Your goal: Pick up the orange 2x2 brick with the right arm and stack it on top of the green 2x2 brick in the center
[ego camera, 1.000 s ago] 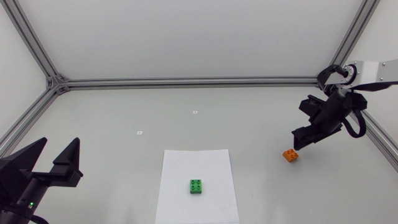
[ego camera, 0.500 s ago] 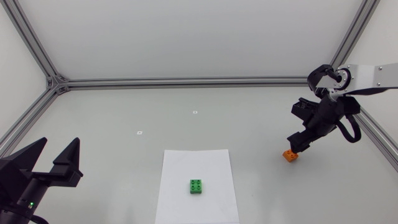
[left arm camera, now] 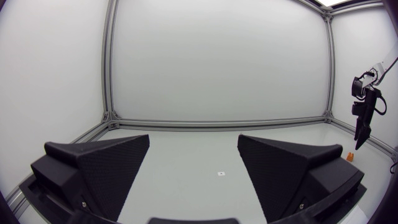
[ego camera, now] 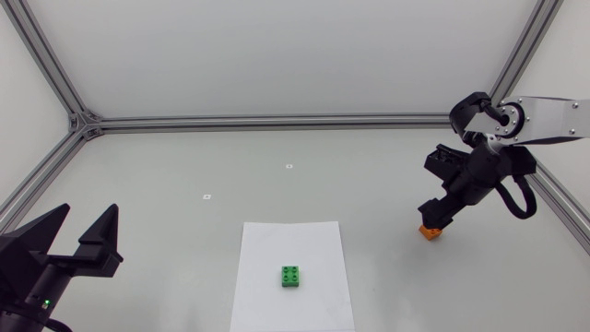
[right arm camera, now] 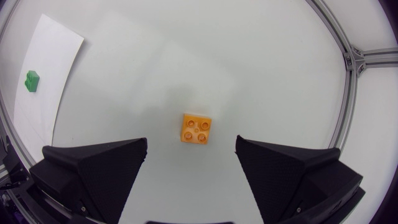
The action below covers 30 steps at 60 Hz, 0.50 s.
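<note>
The orange 2x2 brick [ego camera: 430, 231] lies on the table at the right; in the right wrist view the orange brick [right arm camera: 195, 129] sits studs up, just ahead of the gap between my open fingers. My right gripper [ego camera: 433, 210] hangs directly above it, partly covering it from overhead. The green 2x2 brick [ego camera: 291, 276] rests on a white paper sheet [ego camera: 318, 242] in the middle; the green brick [right arm camera: 32, 80] shows far off to the side of the right gripper. My left gripper [ego camera: 83, 242] stands open at the left edge, holding nothing.
Aluminium frame rails [ego camera: 277, 121] run along the table's back and sides. Two small white markers [ego camera: 289, 166] lie on the bare grey table behind the sheet.
My right gripper has moved left, from beside the orange brick to above it, now partly covering it. The left arm and both bricks have stayed put.
</note>
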{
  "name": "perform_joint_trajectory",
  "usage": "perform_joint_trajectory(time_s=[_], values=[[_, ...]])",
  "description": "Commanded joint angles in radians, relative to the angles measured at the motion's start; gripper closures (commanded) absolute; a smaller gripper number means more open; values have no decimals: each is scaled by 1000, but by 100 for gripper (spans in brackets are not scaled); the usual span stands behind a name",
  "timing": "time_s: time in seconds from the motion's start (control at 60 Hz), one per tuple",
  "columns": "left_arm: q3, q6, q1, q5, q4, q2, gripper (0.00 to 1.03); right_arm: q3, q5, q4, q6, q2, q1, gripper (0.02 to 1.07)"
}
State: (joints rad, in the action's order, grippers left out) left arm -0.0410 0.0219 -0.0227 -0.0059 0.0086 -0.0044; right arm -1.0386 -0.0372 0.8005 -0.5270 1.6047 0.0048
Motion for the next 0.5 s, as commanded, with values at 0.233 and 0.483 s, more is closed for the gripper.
perform_joint_trajectory(time_s=[0.233, 0.483], values=[[41, -13, 3, 4, -15, -8, 4, -15, 45, 75, 2, 61, -14, 6], [41, -13, 3, 4, -15, -8, 4, -6, 106, 9, -16, 41, -45, 6]])
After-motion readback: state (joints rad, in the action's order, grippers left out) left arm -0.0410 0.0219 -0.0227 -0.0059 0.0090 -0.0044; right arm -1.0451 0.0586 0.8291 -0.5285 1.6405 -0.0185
